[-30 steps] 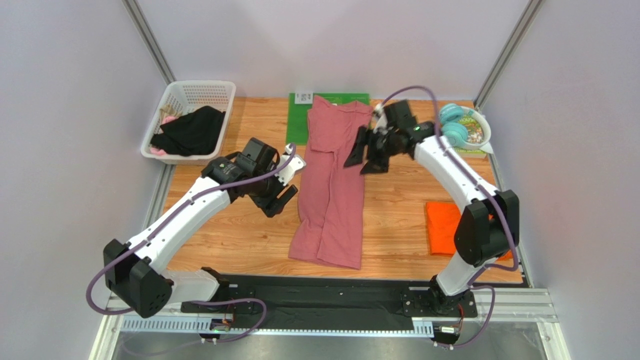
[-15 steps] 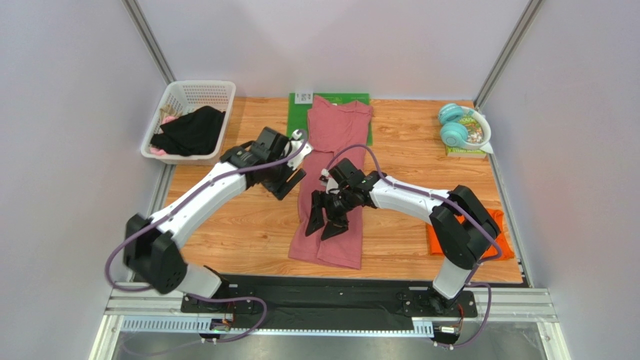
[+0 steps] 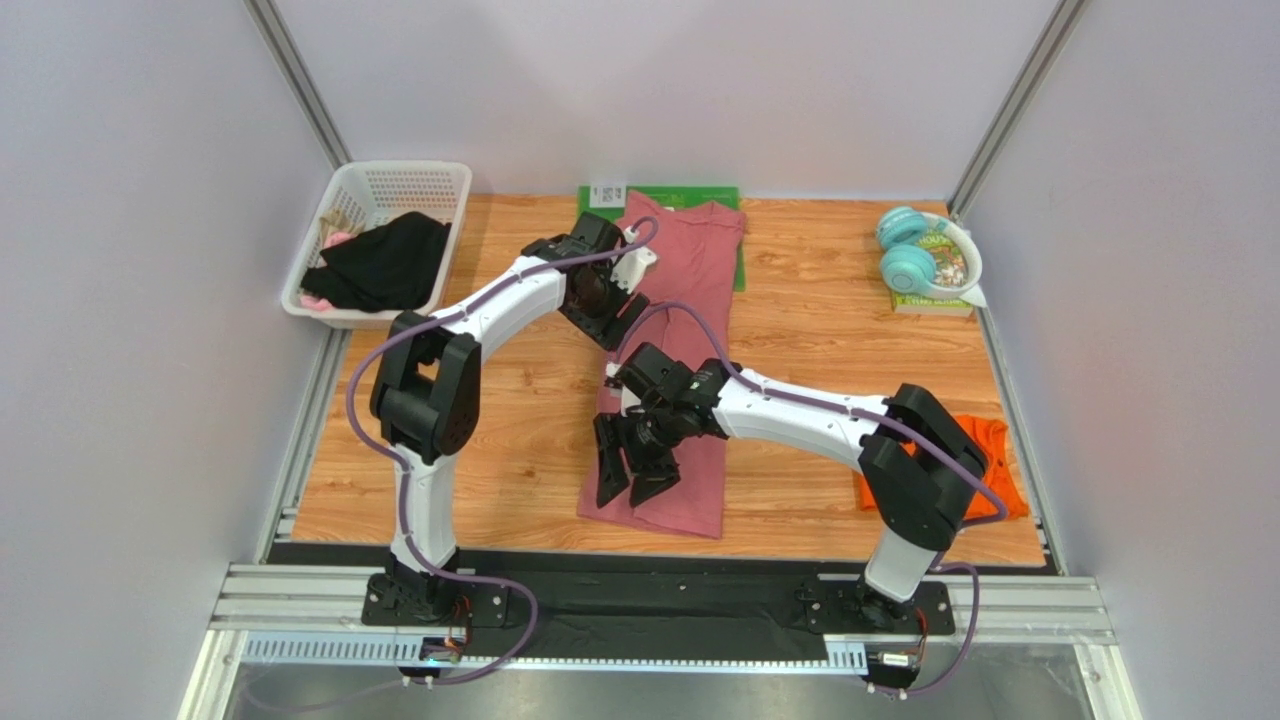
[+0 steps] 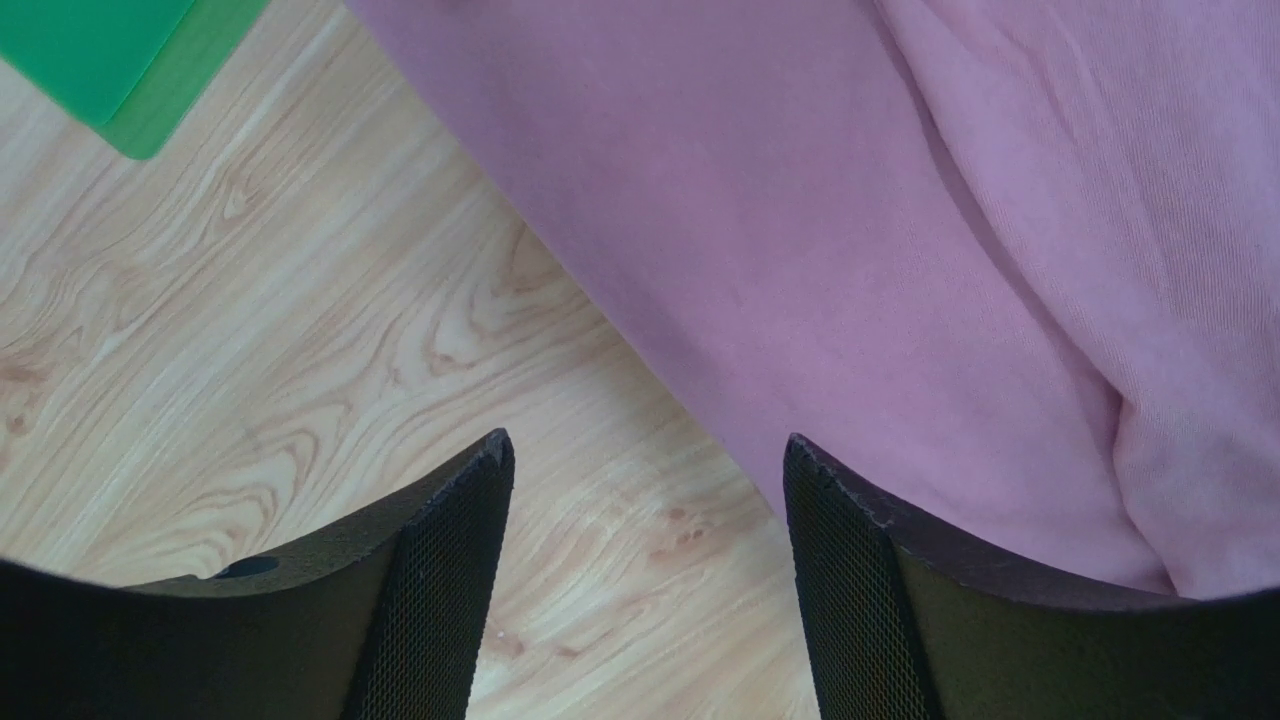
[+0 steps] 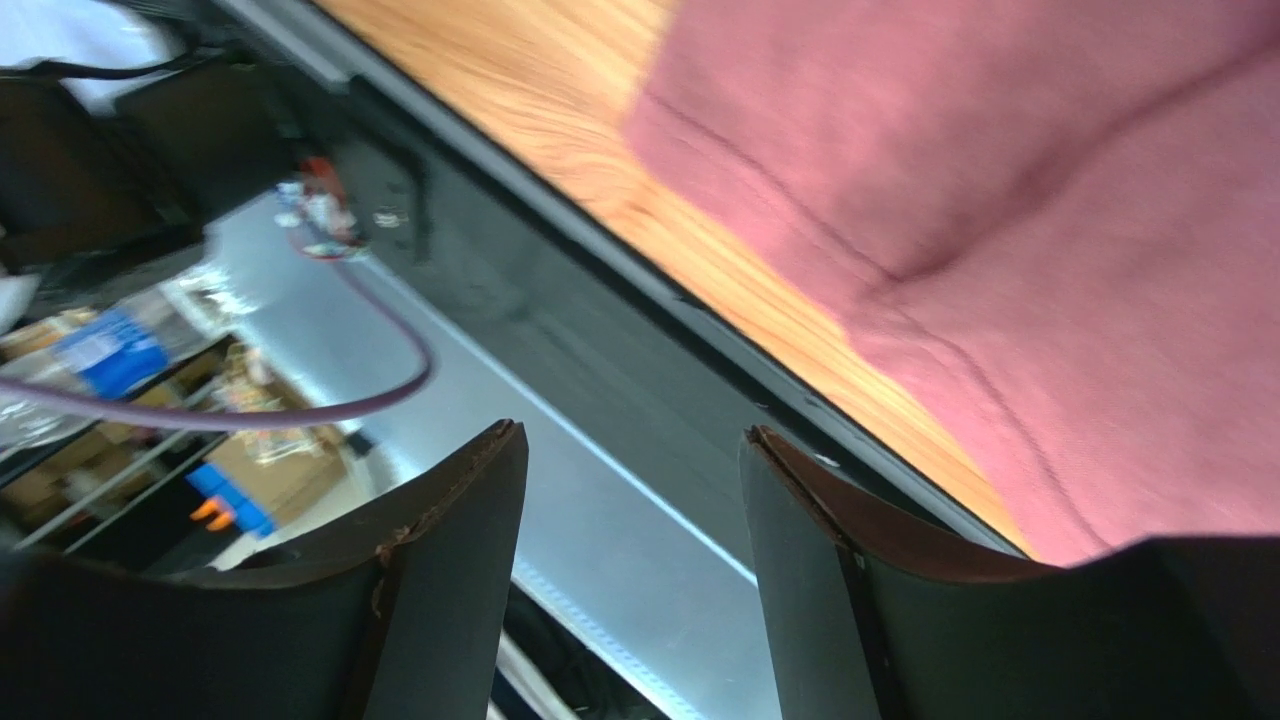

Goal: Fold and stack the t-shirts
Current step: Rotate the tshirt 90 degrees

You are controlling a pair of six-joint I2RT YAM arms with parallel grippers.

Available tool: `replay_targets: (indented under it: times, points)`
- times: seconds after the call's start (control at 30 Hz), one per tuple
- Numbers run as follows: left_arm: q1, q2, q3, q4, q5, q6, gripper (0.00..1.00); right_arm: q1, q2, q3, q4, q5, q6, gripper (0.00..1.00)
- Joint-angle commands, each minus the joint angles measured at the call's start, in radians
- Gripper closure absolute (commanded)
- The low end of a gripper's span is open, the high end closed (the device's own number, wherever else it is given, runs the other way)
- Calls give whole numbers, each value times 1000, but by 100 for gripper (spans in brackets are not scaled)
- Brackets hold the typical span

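Observation:
The dusty rose-pink t-shirt (image 3: 669, 375) lies as a long narrow strip down the middle of the wooden table, its far end on the green mat (image 3: 597, 225). My left gripper (image 3: 607, 315) is open and empty at the shirt's left edge near the far end. In the left wrist view it (image 4: 646, 450) hangs over bare wood with the pink cloth (image 4: 932, 225) at its right finger. My right gripper (image 3: 631, 483) is open and empty over the shirt's near left corner. The right wrist view (image 5: 631, 435) shows the pink hem (image 5: 1022, 195). The orange t-shirt (image 3: 989, 450) lies folded at the near right, partly hidden by the right arm.
A white basket (image 3: 361, 188) holding dark clothes stands at the far left. Teal headphones (image 3: 908, 252) lie on a white dish at the far right. The black base rail (image 3: 661, 578) runs along the table's near edge and also shows in the right wrist view (image 5: 601, 315).
My right gripper swung from the shirt's right middle down to its near left corner. My left gripper moved from the shirt's left middle up toward the far end. The shirt has not moved.

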State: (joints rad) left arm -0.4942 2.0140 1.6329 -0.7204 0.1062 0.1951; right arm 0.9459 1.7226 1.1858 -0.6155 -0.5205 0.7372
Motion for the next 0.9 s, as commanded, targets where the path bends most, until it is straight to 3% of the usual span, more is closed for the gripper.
replay_targets:
  times: [0.0,0.23,0.87]
  points:
    - [11,26,57,-2,87,-37,27,36,-23,18,-122,181,-68,41]
    - [8,91,99,-5,78,-40,28,74,23,32,-188,414,-105,42]
    - [-32,117,68,-17,-3,13,27,143,190,290,-239,462,-154,44]
